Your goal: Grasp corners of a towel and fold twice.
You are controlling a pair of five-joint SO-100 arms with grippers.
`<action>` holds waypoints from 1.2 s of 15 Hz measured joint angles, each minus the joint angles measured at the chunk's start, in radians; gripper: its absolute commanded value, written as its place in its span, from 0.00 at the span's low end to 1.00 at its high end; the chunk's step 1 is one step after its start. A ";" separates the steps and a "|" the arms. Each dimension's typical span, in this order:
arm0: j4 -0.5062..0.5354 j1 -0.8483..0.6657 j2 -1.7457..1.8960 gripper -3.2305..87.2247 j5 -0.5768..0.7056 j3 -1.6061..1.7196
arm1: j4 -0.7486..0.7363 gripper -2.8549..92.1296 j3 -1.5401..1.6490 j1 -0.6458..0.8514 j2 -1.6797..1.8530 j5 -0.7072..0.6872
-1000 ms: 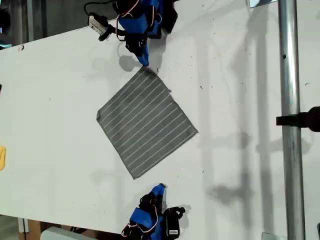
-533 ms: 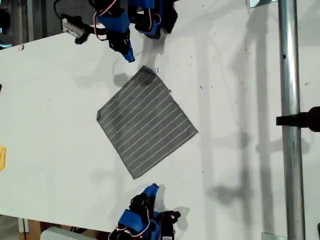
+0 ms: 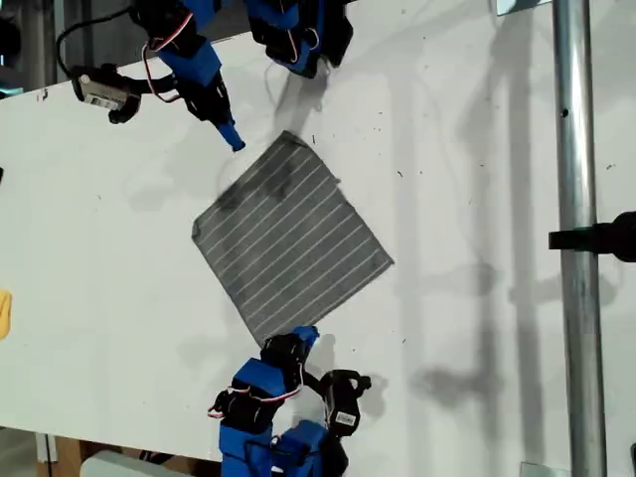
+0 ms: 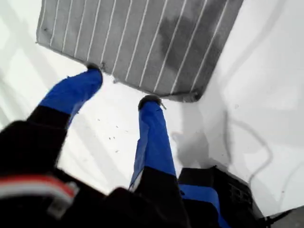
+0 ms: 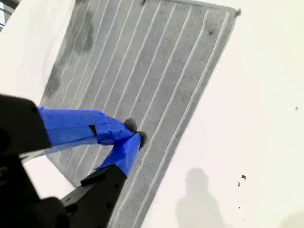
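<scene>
In the exterior view there is one towel (image 3: 290,238). It lies flat on the white table (image 3: 477,149), turned like a diamond. Three corners (image 3: 391,262) show, and the fourth is hidden under my second gripper (image 3: 302,337) at the lower tip. My first gripper (image 3: 232,140) is just off the towel's upper edge on the exterior view's left, near the top tip. There is lots of bare table on every side of the towel. One metal pole (image 3: 573,199) stands well apart on the exterior view's right.

In the first wrist view, the jaws of my first gripper (image 4: 122,88) are spread wide. The towel's (image 4: 133,38) edge is just past the two blue fingertips (image 4: 94,72), with one corner nearby.

In the second wrist view, the jaws of my second gripper (image 5: 134,133) are pressed together over the towel (image 5: 142,61), close to its edge. I cannot tell if they touch the cloth.
</scene>
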 measured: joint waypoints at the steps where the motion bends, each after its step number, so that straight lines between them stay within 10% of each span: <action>1: 0.008 0.000 -0.041 0.00 0.009 -0.046 | 0.006 0.37 -0.031 0.021 -0.026 -0.061; 10: 0.052 0.029 -0.057 0.00 0.008 -0.074 | -0.034 0.39 0.074 0.029 -0.178 -0.206; 18: 0.072 0.037 -0.023 0.00 0.038 0.006 | -0.267 0.43 0.413 -0.060 -0.256 0.192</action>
